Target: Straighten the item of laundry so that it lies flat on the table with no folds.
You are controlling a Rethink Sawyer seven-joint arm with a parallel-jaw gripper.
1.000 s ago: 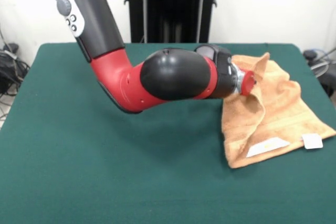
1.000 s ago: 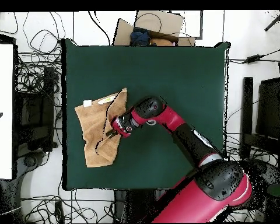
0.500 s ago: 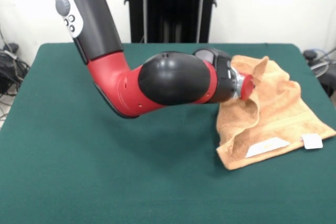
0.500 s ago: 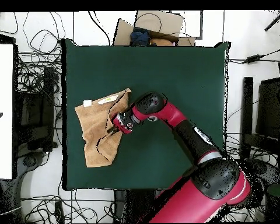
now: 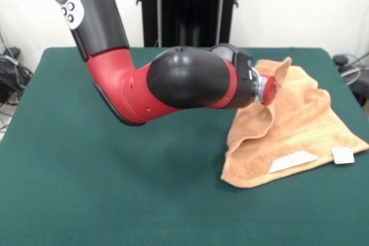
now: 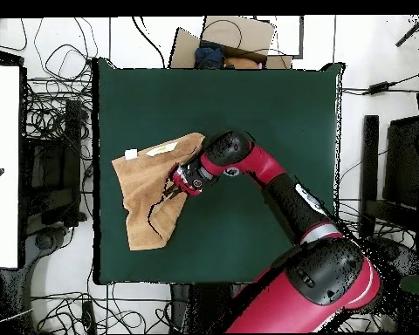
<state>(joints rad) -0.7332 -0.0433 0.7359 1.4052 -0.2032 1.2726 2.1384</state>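
Observation:
The light orange-tan towel (image 5: 305,125) lies crumpled on the right part of the green table (image 5: 115,188), with its white tag (image 5: 343,154) at the near right edge. In the overhead view the towel (image 6: 143,188) sits at the left side of the table (image 6: 265,105). My gripper (image 5: 275,86) is buried in a raised fold in the middle of the cloth and appears shut on it. Seen from above, the gripper (image 6: 172,189) holds the towel's inner edge, and that edge is spread out toward the table's middle. The red and black forearm hides part of the cloth.
A cardboard box with clothes (image 6: 226,44) stands beyond the table's far edge in the overhead view. Cables (image 6: 56,122) cover the floor on both sides. A white panel (image 6: 3,166) lies off the left side. The towel's tag (image 6: 131,154) is close to the table's left edge.
My gripper has pulled the held fold toward the table's middle. The towel's near corner has slid the same way and the cloth has spread wider.

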